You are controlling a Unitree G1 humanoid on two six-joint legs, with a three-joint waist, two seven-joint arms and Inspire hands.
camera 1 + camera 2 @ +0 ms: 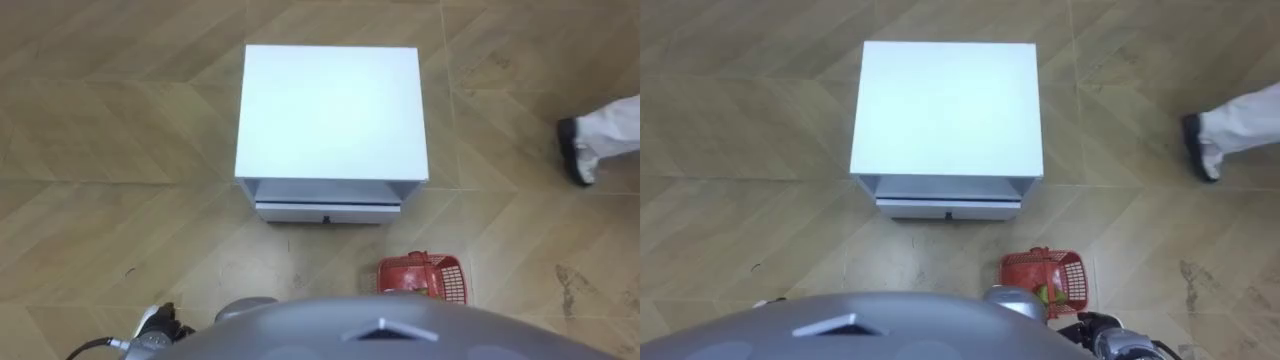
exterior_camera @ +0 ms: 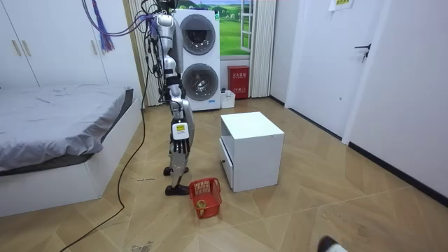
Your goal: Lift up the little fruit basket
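The basket [image 1: 400, 272] is partly hidden behind the robot's chest; the fruit [image 1: 1051, 293] inside is too small to name, perhaps a green one. A person's leg [image 1: 608, 135] is cut off at the right edge. The right hand [image 2: 180, 145] is too small to read.

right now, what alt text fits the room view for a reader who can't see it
A humanoid robot stands on a wood floor facing a low white cabinet, with a red fruit basket on the floor by its feet. A bed lies at the room view's left and stacked washing machines stand behind.
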